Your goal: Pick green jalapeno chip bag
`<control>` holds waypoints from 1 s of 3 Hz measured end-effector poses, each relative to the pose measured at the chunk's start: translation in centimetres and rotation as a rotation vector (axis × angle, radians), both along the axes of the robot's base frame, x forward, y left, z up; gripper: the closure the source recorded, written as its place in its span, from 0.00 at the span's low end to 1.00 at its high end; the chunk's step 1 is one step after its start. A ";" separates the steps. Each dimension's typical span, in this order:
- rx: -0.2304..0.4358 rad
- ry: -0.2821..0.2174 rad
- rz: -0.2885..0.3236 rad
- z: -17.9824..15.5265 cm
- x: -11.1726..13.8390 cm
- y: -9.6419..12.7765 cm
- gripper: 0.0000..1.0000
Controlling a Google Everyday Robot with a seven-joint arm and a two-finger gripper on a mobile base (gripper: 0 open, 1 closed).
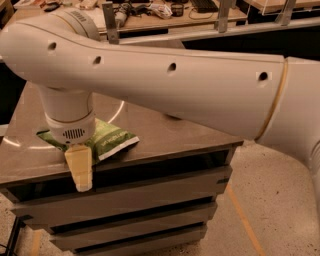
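Note:
The green jalapeno chip bag (109, 141) lies flat on the grey table top (165, 135) near its front left edge, crinkled light green with white lettering. My gripper (80, 170) hangs from the round white wrist (70, 120) directly over the bag's left part and reaches down close to the table top. The wrist covers the left half of the bag. My big white arm (190, 85) crosses the whole view above the table.
The table has dark shelves or drawers (135, 210) below its top. A cluttered workbench (150, 12) stands behind. Speckled floor with an orange tape line (242, 220) lies to the right.

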State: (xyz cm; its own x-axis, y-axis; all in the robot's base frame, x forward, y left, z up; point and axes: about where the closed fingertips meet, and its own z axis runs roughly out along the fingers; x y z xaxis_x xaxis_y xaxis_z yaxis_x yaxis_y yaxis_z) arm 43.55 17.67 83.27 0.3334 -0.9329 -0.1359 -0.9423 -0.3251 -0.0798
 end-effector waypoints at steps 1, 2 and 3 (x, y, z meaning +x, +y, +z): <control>0.052 0.084 0.009 0.0 0.5 -0.3 0.41; 0.128 0.188 0.046 1.0 0.1 0.1 0.72; 0.128 0.188 0.046 1.2 0.1 0.1 0.94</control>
State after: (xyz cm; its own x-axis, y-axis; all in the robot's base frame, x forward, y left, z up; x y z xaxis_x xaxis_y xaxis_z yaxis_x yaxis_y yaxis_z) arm 43.61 17.82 84.51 0.3332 -0.8883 -0.3161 -0.9288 -0.3669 0.0520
